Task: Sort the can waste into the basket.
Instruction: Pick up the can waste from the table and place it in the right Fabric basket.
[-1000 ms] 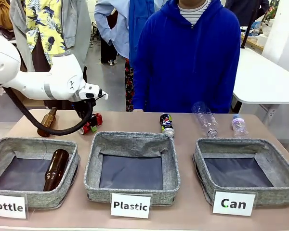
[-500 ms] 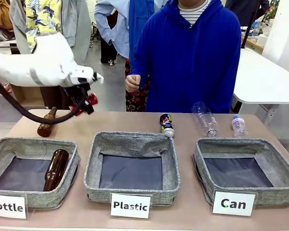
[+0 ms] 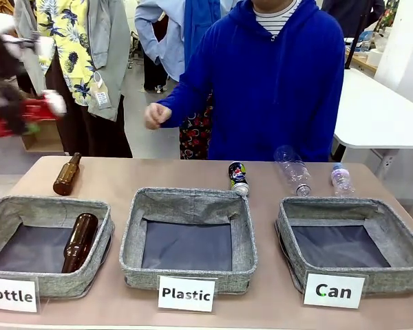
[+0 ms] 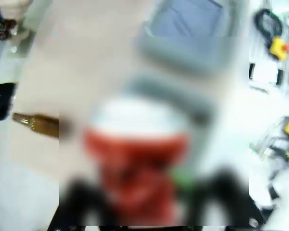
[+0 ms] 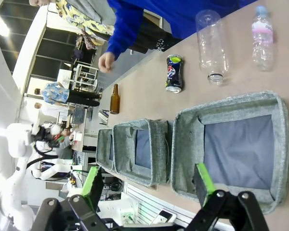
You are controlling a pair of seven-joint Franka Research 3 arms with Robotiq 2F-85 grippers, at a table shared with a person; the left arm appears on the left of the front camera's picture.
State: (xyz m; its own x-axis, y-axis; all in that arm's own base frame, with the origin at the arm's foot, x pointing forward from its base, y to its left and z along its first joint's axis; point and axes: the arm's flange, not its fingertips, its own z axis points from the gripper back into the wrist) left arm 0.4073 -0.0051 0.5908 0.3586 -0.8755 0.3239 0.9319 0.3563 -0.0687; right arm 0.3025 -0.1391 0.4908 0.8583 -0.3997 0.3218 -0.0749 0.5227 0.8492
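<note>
The "Can" basket [image 3: 344, 206] sits nearest, lining bare, and the right gripper [image 5: 149, 185] faces it wide open and empty. Beyond, the dark blue-black can [image 3: 238, 177] lies on the table [image 3: 186, 173]. At far left, the left gripper [image 3: 17, 117] clamps the crushed red can [image 4: 135, 154] up high, likely to clear the basket walls.

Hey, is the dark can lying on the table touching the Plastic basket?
Apart. The right wrist view shows a strip of bare table between the dark can and the Plastic basket; in the front view they merely look close.
</note>
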